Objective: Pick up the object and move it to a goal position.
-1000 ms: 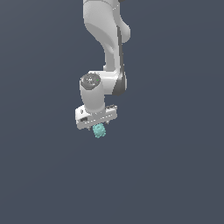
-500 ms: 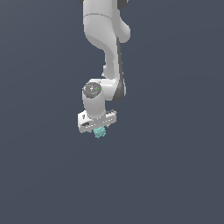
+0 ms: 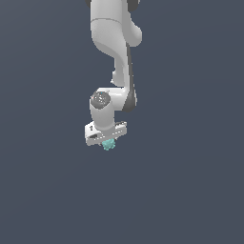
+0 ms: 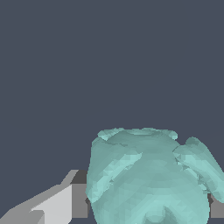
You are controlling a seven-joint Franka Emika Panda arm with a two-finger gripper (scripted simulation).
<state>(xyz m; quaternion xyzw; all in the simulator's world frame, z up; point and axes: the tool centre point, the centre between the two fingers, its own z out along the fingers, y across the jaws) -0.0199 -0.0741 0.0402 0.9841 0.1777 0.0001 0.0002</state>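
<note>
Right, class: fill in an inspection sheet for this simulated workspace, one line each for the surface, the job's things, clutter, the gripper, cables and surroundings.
Surface: plain dark grey-blue backdrop; no table edge can be told apart.
Job's things: teal lumpy object sits directly under the gripper in the exterior view; in the wrist view it fills the lower frame.
Clutter: nothing seen.
Gripper: white gripper points down, shut on the object; a finger shows on each side of it in the wrist view.
Cables: nothing seen.
Surroundings: only the white arm coming down from above; no goal marker seen.
</note>
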